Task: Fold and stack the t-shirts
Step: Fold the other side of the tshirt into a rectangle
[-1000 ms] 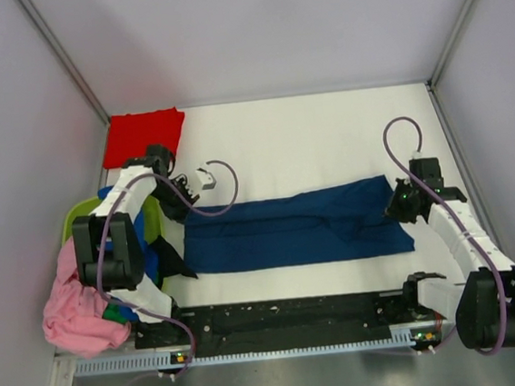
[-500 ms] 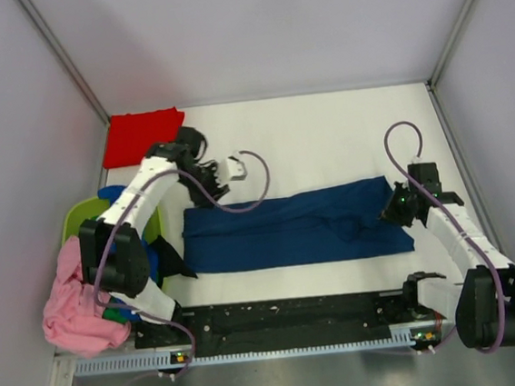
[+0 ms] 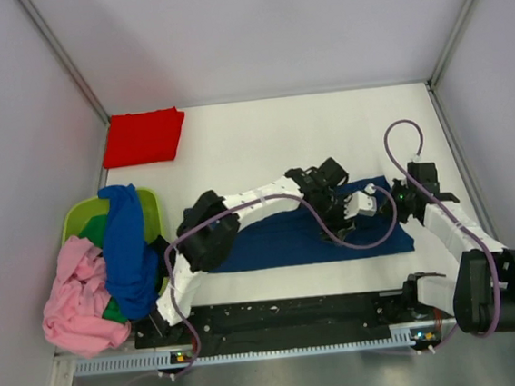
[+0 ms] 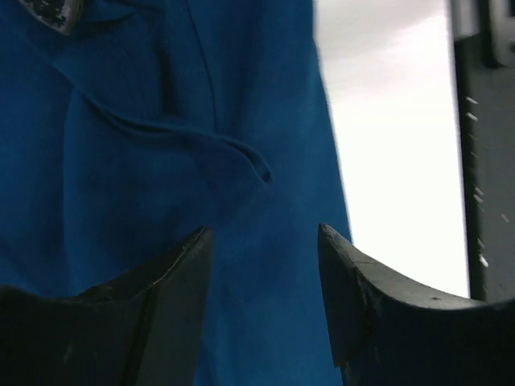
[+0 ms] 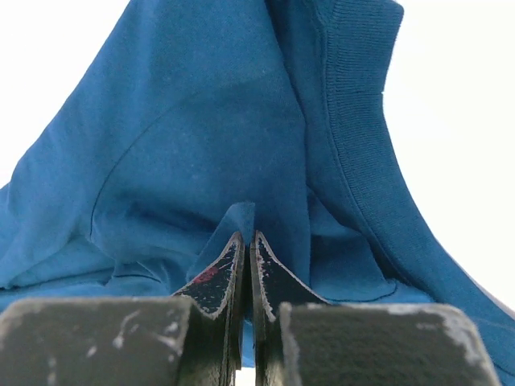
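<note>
The navy t-shirt (image 3: 272, 246) lies folded into a long strip across the near table. My left arm reaches right across it. The left gripper (image 3: 349, 210) is open just above the shirt's right part, and in the left wrist view the left gripper (image 4: 265, 249) has plain blue cloth (image 4: 161, 161) between its fingers. My right gripper (image 3: 402, 199) is at the shirt's right end. In the right wrist view the right gripper (image 5: 249, 241) is shut on a raised fold of cloth beside the ribbed collar (image 5: 354, 80). The red t-shirt (image 3: 143, 136) lies folded at the back left.
A lime green basket (image 3: 82, 217) stands at the left edge. A royal blue t-shirt (image 3: 128, 246) drapes over it, a pink t-shirt (image 3: 75, 306) hangs off its near side and a bit of green cloth (image 3: 114, 311) shows below. White table (image 4: 386, 121) borders the navy shirt.
My left arm has swung from beside the red shirt at the back left across to the navy shirt's right part. The right gripper has stayed at the shirt's right end.
</note>
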Controlling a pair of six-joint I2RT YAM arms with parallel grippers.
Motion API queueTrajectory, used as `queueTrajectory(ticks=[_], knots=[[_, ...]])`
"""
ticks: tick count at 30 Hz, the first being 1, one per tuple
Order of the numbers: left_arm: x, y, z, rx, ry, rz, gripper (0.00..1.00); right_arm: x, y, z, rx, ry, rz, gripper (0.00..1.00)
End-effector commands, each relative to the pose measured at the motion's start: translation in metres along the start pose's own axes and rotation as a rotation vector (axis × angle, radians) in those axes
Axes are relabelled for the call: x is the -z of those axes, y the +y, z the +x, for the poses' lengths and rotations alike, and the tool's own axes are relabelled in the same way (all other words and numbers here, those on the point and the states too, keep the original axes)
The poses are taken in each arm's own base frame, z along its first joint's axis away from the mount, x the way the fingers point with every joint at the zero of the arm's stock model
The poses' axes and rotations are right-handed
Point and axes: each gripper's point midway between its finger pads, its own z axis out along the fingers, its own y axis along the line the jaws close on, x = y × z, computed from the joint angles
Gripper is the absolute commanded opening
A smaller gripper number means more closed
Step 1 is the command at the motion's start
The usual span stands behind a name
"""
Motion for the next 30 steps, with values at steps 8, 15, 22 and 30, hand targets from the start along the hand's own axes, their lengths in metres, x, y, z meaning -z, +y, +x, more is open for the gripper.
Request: queueTrajectory(ticks=[8,15,22,30], knots=[[-0.052,0.029,-0.006,0.104,0.039,-0.019,0.52,-0.004,0.010,-0.003,-0.012,-0.024,-0.071,0.00],[-0.046,0.006,-0.008,0.113,0.027,0.081,0.28,-0.003,0.011,-0.006,-0.005,-0.029,-0.075,0.00],[0.003,-0.014,-0.022,0.046,-0.024,0.152,0.00,0.012,0.003,0.007,-0.012,0.049,-0.029,0.00],[0.018,-0.031,-0.002,-0.019,-0.027,0.191,0.00,0.019,-0.020,0.043,-0.119,0.092,0.039,0.00]])
